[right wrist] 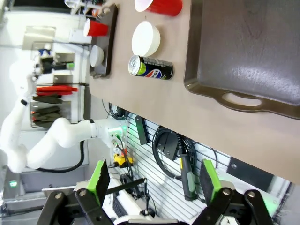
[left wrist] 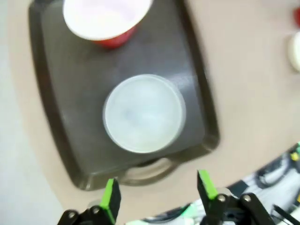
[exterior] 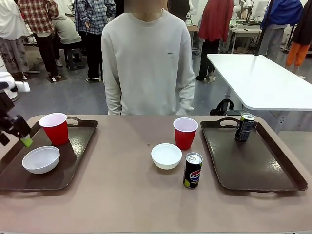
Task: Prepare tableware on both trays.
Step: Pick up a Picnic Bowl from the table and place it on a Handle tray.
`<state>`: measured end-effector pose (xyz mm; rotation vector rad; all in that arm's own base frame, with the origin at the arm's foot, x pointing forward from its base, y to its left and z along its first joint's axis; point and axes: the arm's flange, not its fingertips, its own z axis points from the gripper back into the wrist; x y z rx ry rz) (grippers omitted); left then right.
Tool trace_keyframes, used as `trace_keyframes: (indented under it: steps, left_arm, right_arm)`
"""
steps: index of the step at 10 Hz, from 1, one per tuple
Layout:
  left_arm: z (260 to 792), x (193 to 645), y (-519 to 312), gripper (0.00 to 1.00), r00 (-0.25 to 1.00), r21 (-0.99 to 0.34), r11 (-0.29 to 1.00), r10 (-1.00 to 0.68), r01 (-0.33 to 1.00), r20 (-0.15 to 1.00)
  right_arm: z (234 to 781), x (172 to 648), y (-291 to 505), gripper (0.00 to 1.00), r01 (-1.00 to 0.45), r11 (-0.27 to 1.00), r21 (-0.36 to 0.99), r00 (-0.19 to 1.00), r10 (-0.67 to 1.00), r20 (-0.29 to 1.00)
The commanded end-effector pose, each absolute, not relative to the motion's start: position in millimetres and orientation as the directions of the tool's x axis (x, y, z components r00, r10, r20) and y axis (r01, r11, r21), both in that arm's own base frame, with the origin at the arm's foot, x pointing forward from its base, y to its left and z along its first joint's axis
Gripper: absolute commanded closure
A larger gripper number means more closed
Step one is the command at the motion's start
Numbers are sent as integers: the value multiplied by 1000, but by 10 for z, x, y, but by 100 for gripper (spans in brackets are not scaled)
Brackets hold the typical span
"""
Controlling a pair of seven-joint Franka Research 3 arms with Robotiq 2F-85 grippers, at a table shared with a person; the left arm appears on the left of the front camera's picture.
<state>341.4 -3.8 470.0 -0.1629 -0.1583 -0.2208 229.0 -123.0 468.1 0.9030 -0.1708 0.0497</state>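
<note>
A: Your left gripper's [left wrist: 158, 183] fingers stand apart, holding nothing.
B: Just ahead of them you see the white bowl [left wrist: 143, 114], centred between the tips, on the left tray [left wrist: 70, 93]. The red cup [left wrist: 105, 18] sits farther on.
A: Your right gripper's [right wrist: 153, 168] fingers are spread too, empty.
B: Well beyond them, the Pepsi can [right wrist: 151, 67], second bowl [right wrist: 146, 39] and second cup [right wrist: 159, 5] stand on the table beside the right tray [right wrist: 243, 47].
</note>
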Motion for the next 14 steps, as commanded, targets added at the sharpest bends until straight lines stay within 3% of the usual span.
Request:
trace_keyframes:
  steps: [1, 4, 6, 9, 14]
  left_arm:
    - [4924, 2842, 122, 0, 923, -367, 869, -221, 332, 314]
    - [5239, 2687, 618, 0, 939, -683, 663, -92, 307, 332]
    - [5373, 2739, 1013, 0, 967, -810, 554, 29, 194, 252]
    - [5433, 2942, 1321, 0, 980, -892, 447, 140, 65, 142]
    - [5365, 2806, 1303, 0, 977, -871, 480, 113, 108, 184]
  right_arm:
    - [4694, 2297, -1225, 0, -123, 599, 791, 984, -32, 177]
    - [4694, 2297, -1225, 0, -123, 599, 791, 984, -32, 177]
    - [4694, 2297, -1225, 0, -123, 599, 791, 984, -32, 177]
    - [4694, 2297, -1225, 0, -123, 599, 791, 984, -32, 177]
    - [4694, 2297, -1225, 0, -123, 599, 791, 984, -32, 177]
